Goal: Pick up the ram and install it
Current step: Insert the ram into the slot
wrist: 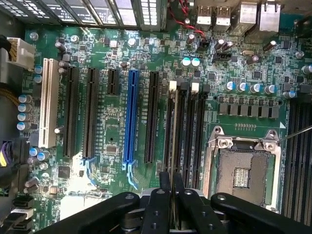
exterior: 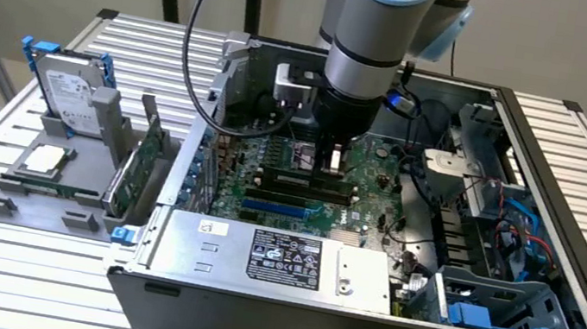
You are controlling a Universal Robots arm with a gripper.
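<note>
Claw: your claw point(wrist: 172, 195) is narrow, its two black fingers point(wrist: 160, 195) pinched on a thin board seen edge-on. In the exterior view you see it point(exterior: 331, 163) low inside the open computer case point(exterior: 572, 171), hanging straight down from the arm.
Ram: the ram point(wrist: 172, 146) sits between the fingers, its thin edge running out past the fingertips along the line of the slot beneath it. You cannot tell whether it is touching that slot.
Directly under the claw: the black memory slots point(wrist: 187, 131), parallel to the ram, with white latches at their far ends.
One side of the claw: the empty processor socket point(wrist: 242, 168) with its metal frame, just beside the memory slots.
Other side of the claw: a black slot, then the long blue slot point(wrist: 129, 117), then more black slots and a white slot point(wrist: 48, 102).
Further from the claw: the grey power supply point(exterior: 273, 258) at the case's near edge.
Well away from the claw: outside the case, a grey rack point(exterior: 44, 197) holding a hard drive point(exterior: 69, 92) and a green card point(exterior: 136, 167).
</note>
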